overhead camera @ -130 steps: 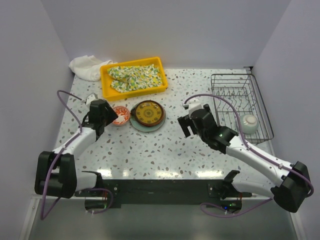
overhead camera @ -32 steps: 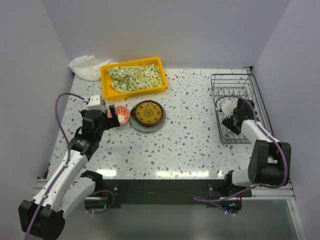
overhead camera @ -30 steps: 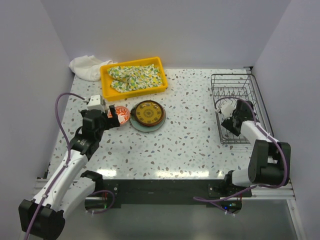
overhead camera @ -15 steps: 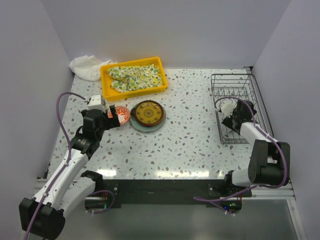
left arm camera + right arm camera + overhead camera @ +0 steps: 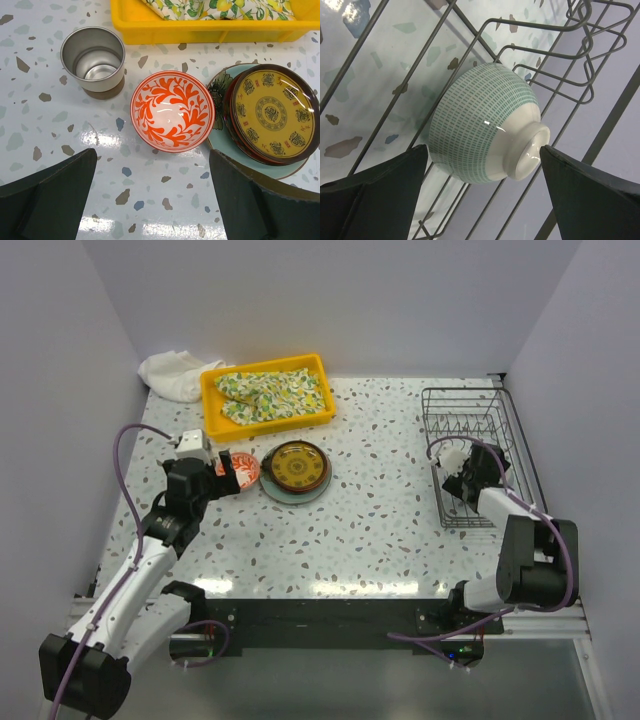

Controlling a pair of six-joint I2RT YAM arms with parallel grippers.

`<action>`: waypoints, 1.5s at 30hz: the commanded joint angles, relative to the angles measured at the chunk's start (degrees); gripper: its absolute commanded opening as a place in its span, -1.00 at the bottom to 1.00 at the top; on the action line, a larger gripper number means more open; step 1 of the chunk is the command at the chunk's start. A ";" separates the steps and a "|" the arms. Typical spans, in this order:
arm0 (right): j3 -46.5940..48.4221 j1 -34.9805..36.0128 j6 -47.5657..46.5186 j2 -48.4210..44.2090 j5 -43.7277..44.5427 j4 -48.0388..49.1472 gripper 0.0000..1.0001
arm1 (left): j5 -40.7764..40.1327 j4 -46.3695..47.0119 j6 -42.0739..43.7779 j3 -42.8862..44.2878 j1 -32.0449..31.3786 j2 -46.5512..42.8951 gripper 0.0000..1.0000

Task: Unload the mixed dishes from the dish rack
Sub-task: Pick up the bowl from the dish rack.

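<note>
The dish rack [image 5: 436, 443] stands at the right side of the table. Inside it a celadon bowl [image 5: 480, 127] with fine green dashes lies tipped over on the wires, its foot ring pointing right. My right gripper [image 5: 474, 474] reaches into the rack, open, its fingers on either side of the bowl [image 5: 482, 165]. At the left, a red-patterned white bowl [image 5: 172, 111] sits upright beside a brown-yellow plate [image 5: 272, 114] stacked on a pale green-blue plate [image 5: 220, 145]. My left gripper [image 5: 152, 170] hovers open just short of the red bowl, holding nothing.
A steel cup [image 5: 93, 57] stands left of the red bowl. A yellow tray [image 5: 215, 412] with a floral cloth [image 5: 272, 390] sits at the back, with a white towel [image 5: 170, 373] to its left. Walls close in on three sides; the rack is near the right wall.
The right arm swung from mid-table to the rack; over the last second it crept slightly farther in around the bowl. The left arm rose earlier and now holds still.
</note>
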 commanded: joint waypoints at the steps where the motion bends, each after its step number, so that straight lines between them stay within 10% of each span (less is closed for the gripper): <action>1: -1.05 0.52 -2.99 2.66 2.37 0.40 0.97 | -0.06 2.15 1.14 -0.31 0.48 0.09 0.99; 45: -0.61 -0.71 2.28 2.57 2.81 2.77 0.90 | 0.03 2.06 1.22 -0.31 0.56 -0.27 0.98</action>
